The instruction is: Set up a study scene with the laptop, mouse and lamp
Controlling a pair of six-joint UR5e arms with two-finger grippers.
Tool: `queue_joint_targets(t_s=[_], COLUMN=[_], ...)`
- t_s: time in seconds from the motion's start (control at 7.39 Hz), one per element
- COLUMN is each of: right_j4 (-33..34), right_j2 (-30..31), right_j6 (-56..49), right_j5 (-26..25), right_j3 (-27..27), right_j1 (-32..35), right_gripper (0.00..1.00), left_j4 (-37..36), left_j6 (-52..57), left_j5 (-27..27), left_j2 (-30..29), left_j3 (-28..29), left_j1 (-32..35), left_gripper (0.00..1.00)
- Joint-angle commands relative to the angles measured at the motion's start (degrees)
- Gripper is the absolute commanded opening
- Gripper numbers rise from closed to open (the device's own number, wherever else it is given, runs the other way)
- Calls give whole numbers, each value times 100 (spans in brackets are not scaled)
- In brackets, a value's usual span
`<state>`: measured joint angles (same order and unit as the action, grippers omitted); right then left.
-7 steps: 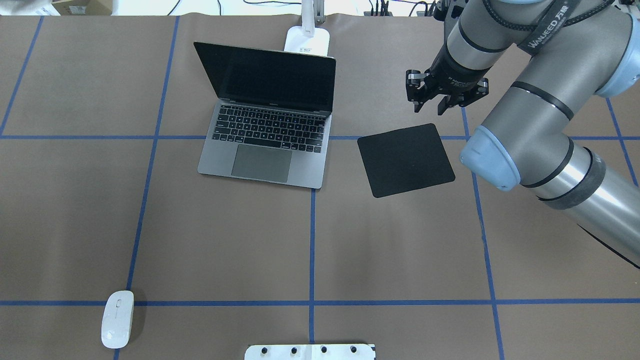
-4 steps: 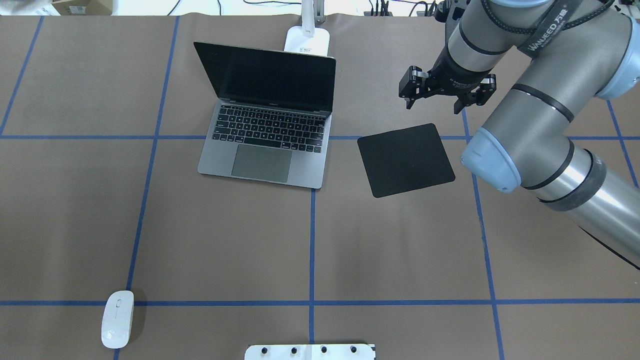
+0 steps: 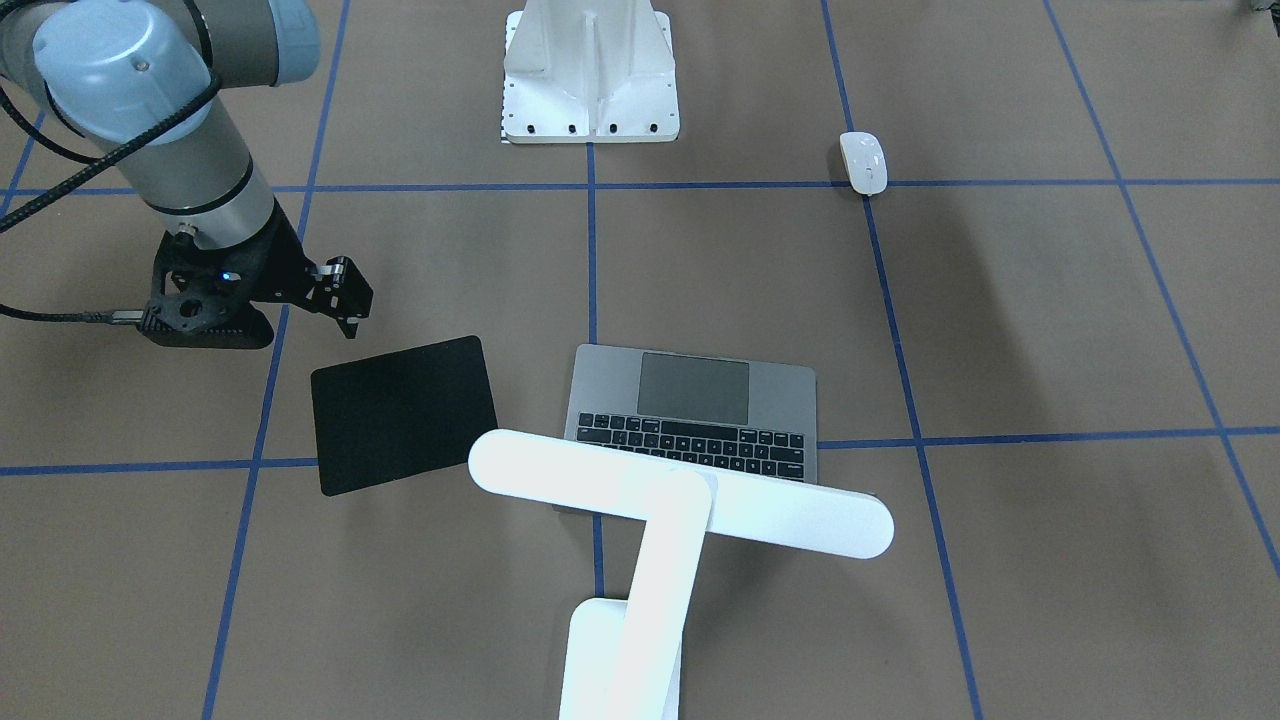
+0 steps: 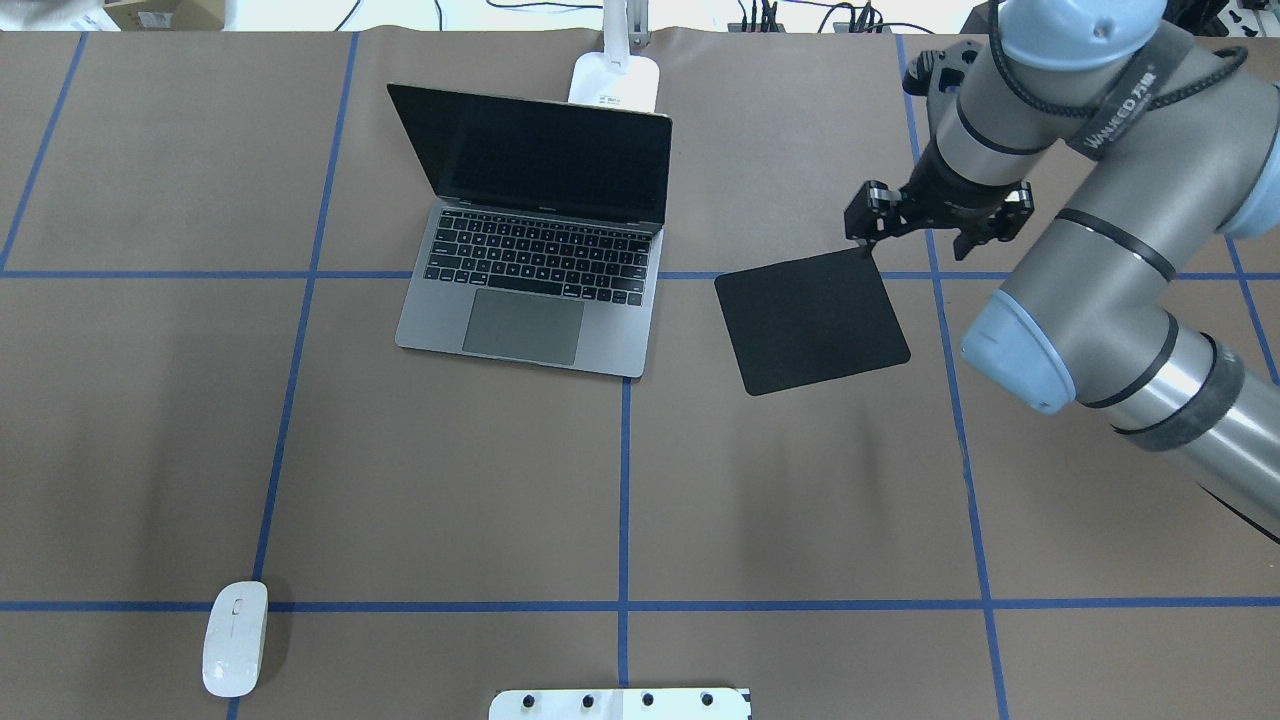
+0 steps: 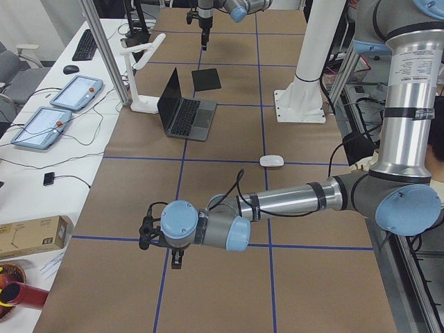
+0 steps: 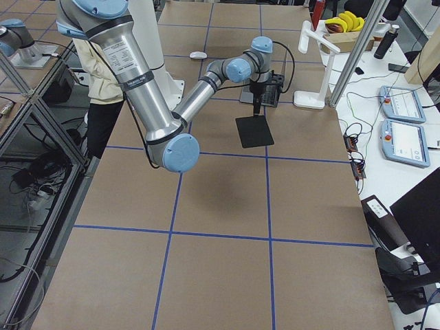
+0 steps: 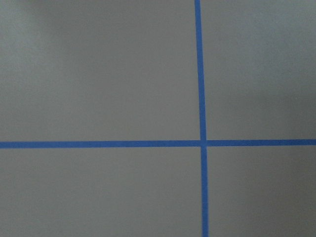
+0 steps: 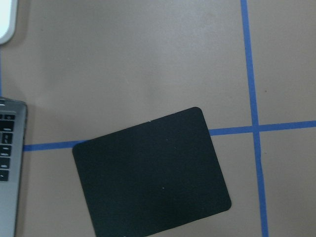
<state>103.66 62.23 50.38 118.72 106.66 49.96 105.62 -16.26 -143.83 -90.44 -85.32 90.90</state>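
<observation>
Right tool (image 4: 917,243), spread, hovers by black mouse pad (image 4: 812,320); strap (image 4: 1130,105) reads roughly "WANJEED".

The laptop (image 4: 530,260) sits at the tabletop's (image 4: 450,480) far middle, lamp (image 4: 615,80) just behind it, pad (image 4: 812,320) near on its right. The mouse (image 4: 235,638) lies well apart at the near left; the right gripper (image 4: 925,240) hangs over the pad's far right corner.

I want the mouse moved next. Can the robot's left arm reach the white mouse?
Probably yes. The mouse lies alone on the bare table, on the same side as the left arm, and the side view shows nothing between them.
</observation>
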Motion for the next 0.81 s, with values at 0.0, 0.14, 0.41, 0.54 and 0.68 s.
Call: queue_joint_targets(t_s=[0.0,0.14,0.41,0.54,0.68], right_j4=[5,5,14,-4,-12], right_j2=[456,692,1061,1281,1440], right_j6=[-684,-1219,-2002,-2398,-2637], right_j5=[-7,-7,63,72,72], right_j3=[4,-4,-31,-40,-40], right_j1=[57,57,223,285,303], right_gripper=[100,100,100,100,100], left_j4=[-532,-542,-516,-490,-481], left_j6=[-1759,-2166,-3307,-3931,-4938], left_j5=[-5,48,127,223,546], left_j2=[419,552,677,668,590], left_j3=[-1516,-1975,-2417,-2706,-3040], left_j1=[-825,-1359,-1986,-2485,-3186], left_gripper=[100,100,100,100,100])
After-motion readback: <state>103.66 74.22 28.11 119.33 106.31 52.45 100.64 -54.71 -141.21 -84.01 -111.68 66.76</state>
